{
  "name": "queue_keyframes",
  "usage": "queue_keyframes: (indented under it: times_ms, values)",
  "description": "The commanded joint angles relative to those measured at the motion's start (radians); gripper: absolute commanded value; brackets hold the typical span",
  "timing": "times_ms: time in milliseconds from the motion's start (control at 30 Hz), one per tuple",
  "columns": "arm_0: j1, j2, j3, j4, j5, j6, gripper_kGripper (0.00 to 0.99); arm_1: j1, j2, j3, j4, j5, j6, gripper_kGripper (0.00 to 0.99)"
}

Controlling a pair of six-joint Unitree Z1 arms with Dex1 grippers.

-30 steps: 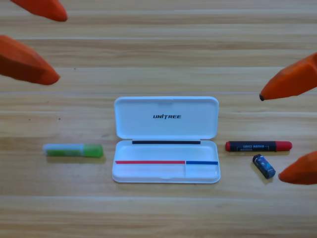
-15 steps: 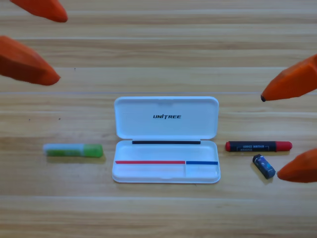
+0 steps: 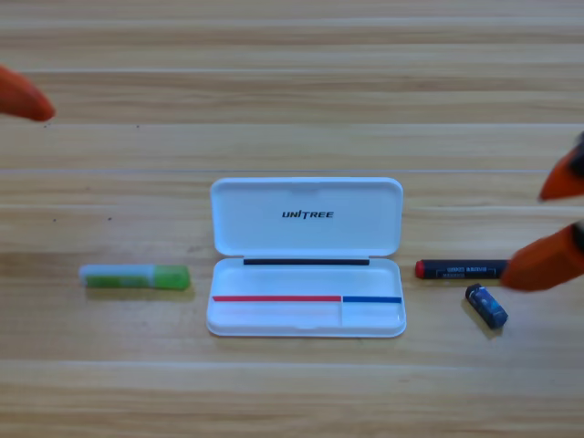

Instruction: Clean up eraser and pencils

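Observation:
The eraser (image 3: pixel 486 306), a small dark blue block, lies on the table right of the case. Just above it lies the red-and-black pencil (image 3: pixel 461 269), its right end hidden under my right gripper (image 3: pixel 525 235). That gripper is open at the right edge, its lower orange tip over the pencil's end and nothing held between its tips. Left of the case lies the green pencil (image 3: pixel 135 276). My left gripper (image 3: pixel 20 91) shows only as an orange tip at the upper left edge, far from everything.
The white UNITREE case (image 3: pixel 306 233) lies open in the middle of the wooden table, lid folded back, with no task things inside it.
The left gripper has drawn back almost out of the picture. The right gripper has shifted, its lower tip moving from beside the eraser onto the red pencil's right end.

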Motion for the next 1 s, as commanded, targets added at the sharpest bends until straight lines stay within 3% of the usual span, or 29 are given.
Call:
queue_keyframes:
  times_ms: [33,167,333,567,633,933,1000]
  values:
    - [0.116,0.161,0.042,0.047,0.045,0.169,0.979,-0.086,0.287,-0.025,-0.002,-0.064,0.02,0.953]
    - [0.197,0.219,0.088,0.067,0.057,0.274,0.977,-0.095,0.377,-0.038,-0.03,-0.113,0.032,0.95]
    - [0.29,0.313,0.125,0.065,0.066,0.345,0.976,-0.097,0.456,-0.038,-0.039,-0.135,0.032,0.925]
    - [0.332,0.428,0.13,0.065,0.068,0.336,0.973,-0.118,0.514,-0.041,-0.05,-0.136,0.037,0.922]
    - [0.332,0.451,0.128,0.065,0.068,0.319,0.973,-0.121,0.529,-0.041,-0.05,-0.136,0.037,0.879]
    - [0.323,0.475,0.1,0.067,0.045,0.258,0.974,-0.137,0.586,-0.05,-0.05,-0.116,0.037,0.861]
    - [0.312,0.488,0.08,0.07,0.043,0.239,0.974,-0.137,0.595,-0.054,-0.05,-0.107,0.037,0.818]
